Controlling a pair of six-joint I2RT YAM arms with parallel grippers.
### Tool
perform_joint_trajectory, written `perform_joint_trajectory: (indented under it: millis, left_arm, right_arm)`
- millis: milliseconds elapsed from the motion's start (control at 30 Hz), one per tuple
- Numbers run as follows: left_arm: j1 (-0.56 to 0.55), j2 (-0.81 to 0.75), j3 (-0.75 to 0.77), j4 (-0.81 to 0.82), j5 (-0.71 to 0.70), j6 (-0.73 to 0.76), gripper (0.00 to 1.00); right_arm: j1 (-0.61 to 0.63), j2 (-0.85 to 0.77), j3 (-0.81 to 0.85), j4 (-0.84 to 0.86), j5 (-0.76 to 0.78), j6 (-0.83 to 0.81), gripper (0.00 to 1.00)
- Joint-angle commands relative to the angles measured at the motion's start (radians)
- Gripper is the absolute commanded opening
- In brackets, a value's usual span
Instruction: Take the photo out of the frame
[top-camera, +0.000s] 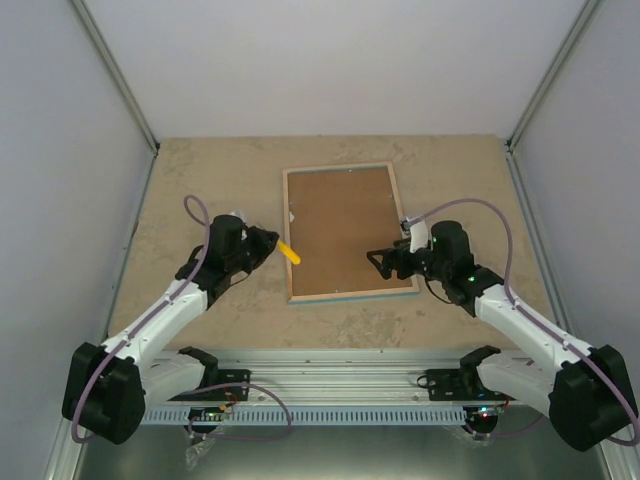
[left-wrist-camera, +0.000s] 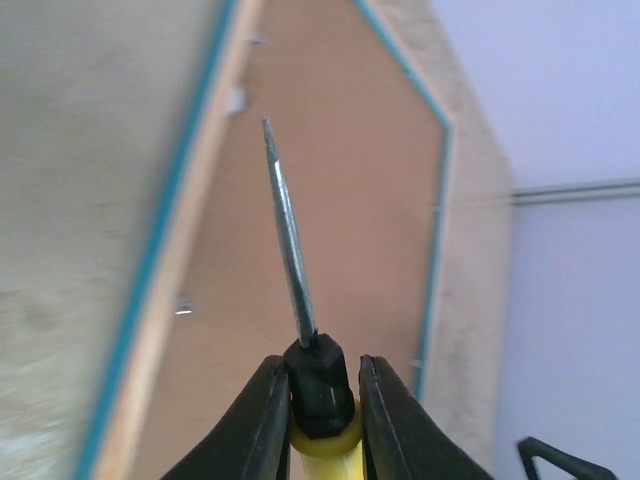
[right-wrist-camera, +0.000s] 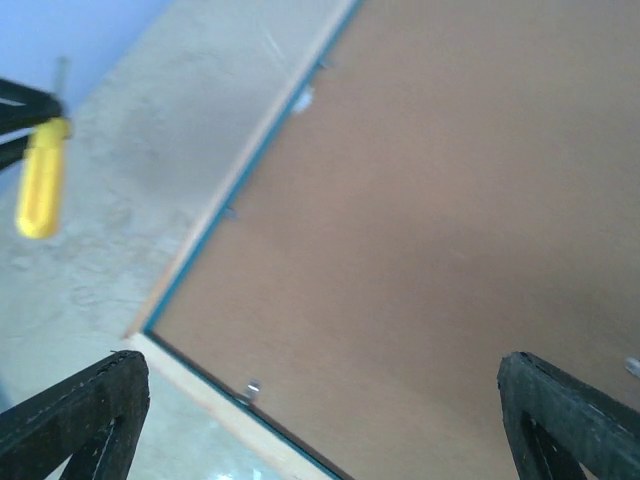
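The frame (top-camera: 290, 230) lies face down in the middle of the table, its light wood back up and the brown backing board (top-camera: 343, 235) filling it. The photo is hidden under the board. My left gripper (top-camera: 272, 240) is shut on a yellow-handled screwdriver (top-camera: 290, 252) just left of the frame's left edge. In the left wrist view the screwdriver (left-wrist-camera: 318, 395) points its blade at the board (left-wrist-camera: 350, 230). My right gripper (top-camera: 377, 259) is open and empty over the board's near right part. The right wrist view shows the board (right-wrist-camera: 430, 220) and the frame's edge (right-wrist-camera: 190, 385).
Small metal tabs (right-wrist-camera: 251, 388) hold the board along the frame's inner edge. Grey walls enclose the table on the left, right and back. A metal rail (top-camera: 320, 360) runs along the near edge by the arm bases.
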Motion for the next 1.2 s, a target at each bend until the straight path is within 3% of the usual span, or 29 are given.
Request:
perform_joint_trajectory:
  millis: [0,433,767,1167]
  left_arm:
    - [-0.044,0.009,-0.006,0.296,0.071,-0.071,0.01]
    - [-0.162,0.102,0.043,0.704,0.117,-0.044,0.0]
    - [-0.197,0.071,0.014,0.806,0.133,-0.023,0.01]
    - [-0.216,0.054,-0.02,0.858,0.143,-0.055,0.01]
  right_arm:
    - [0.077,-0.055,0.024,0.136,-0.018,0.015,0.96]
    - [0.303,-0.011,0.072,0.453,0.162,-0.029,0.93]
    - [0.415,0.132,0.154,0.583,0.287,-0.058,0.84]
    - [0.454,0.19,0.17,0.661,0.383,-0.093,0.64]
